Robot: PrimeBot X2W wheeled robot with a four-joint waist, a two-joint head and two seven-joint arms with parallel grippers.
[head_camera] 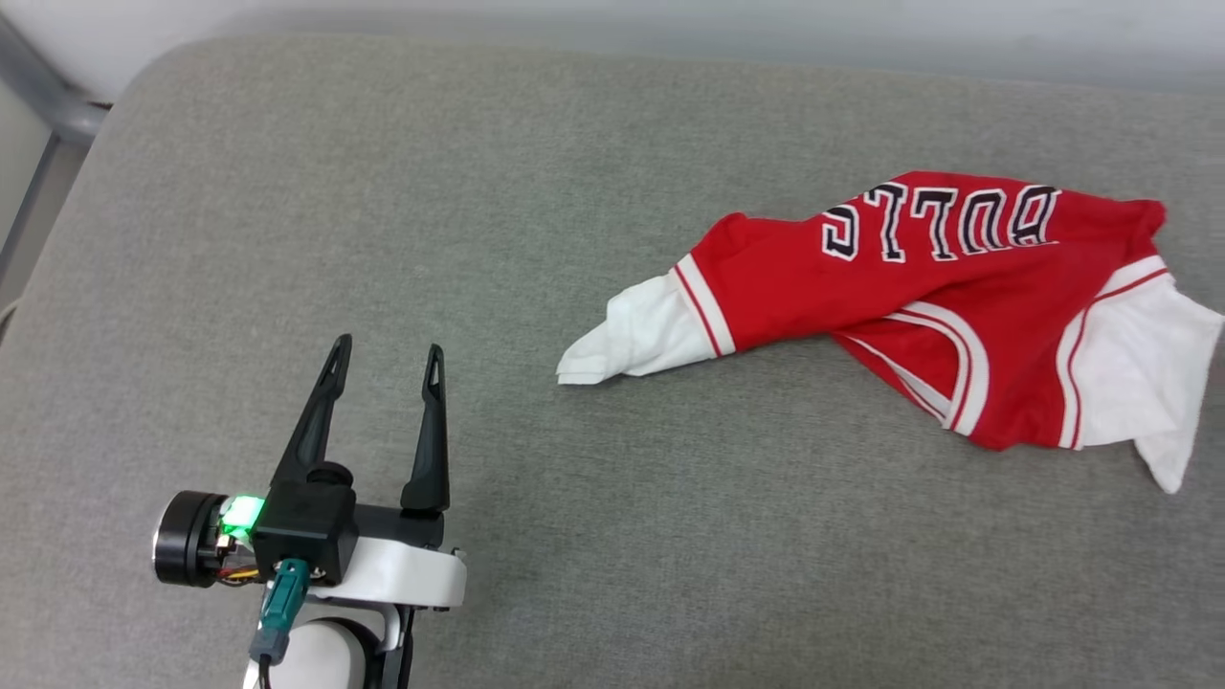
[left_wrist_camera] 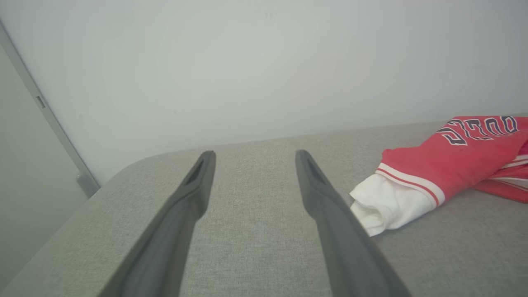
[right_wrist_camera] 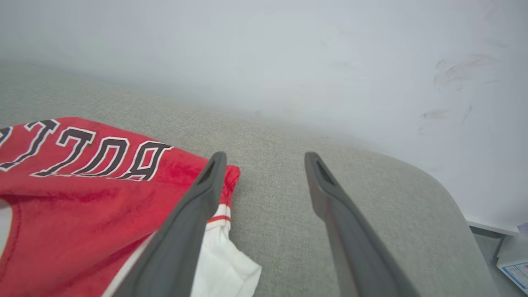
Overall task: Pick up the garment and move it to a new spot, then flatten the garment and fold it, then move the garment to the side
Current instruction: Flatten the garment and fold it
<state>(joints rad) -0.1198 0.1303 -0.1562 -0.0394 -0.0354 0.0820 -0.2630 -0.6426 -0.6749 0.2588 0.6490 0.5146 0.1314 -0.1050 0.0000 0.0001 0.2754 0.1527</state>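
Head view, left edge: what do you have there?

You have a grey metal post [head_camera: 53,105] past the corner of the grey cushion [head_camera: 574,536]. Nearer you is the left gripper [head_camera: 389,346], fingers spread wide with nothing between them, over bare fabric.

What lies between it and the garment?

Plain cushion. The garment [head_camera: 861,287] lies crumpled on the right half, its lettering up and upside down to you. One white sleeve [head_camera: 641,335] points toward the left gripper, well apart from it.

And your right side?

In the right wrist view your right gripper [right_wrist_camera: 266,155] stands open and empty. The finger on that view's left overlaps the garment's red and white edge, though you cannot tell whether it touches cloth. The other finger is over cushion. A pale wall [right_wrist_camera: 288,53] stands behind, and a printed paper [right_wrist_camera: 515,274] lies past the cushion's corner.
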